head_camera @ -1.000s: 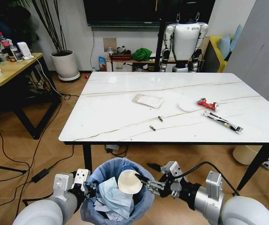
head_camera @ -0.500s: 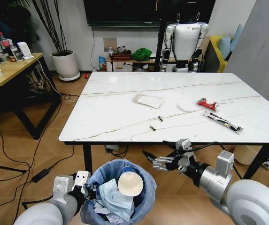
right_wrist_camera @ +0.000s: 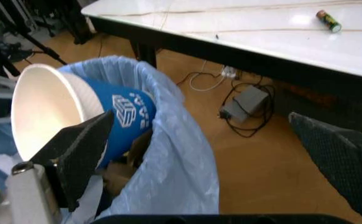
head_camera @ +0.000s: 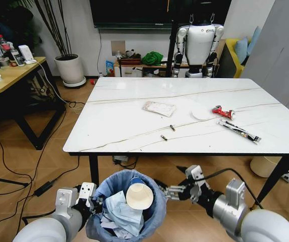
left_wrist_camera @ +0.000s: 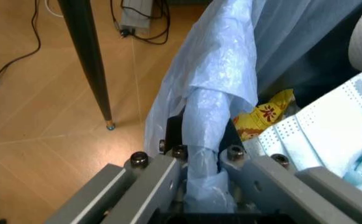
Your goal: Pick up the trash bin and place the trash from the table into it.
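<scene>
In the head view the right gripper (head_camera: 170, 191), jaws spread and empty, had dropped back beside the trash bin (head_camera: 129, 206); the paper cup (head_camera: 139, 195) lay inside, so table (head_camera: 134, 126) litter remained. In the left wrist view the left gripper (left_wrist_camera: 199, 186) clamped the bin's bag; a yellow wrapper (left_wrist_camera: 265, 114) showed red characters. In the right wrist view the cup bore a white logo.

- Room's evenly lit and pretty bright, soft indoor light, no harsh shadows anywhere.
- The glossy bench (head_camera: 184, 113) beyond the right end effector (head_camera: 165, 189) shows pale sheen, and it nearly blows out to white in the right wrist view.
- Right end effector's fingers (right_wrist_camera: 75, 149) are soft, out-of-focus dark blobs up close.
- Left wrist view is a bit hazy; the plastic bag (left_wrist_camera: 212, 88) between the left end effector's fingers (left_wrist_camera: 162, 179) glows washed-out blue.
</scene>
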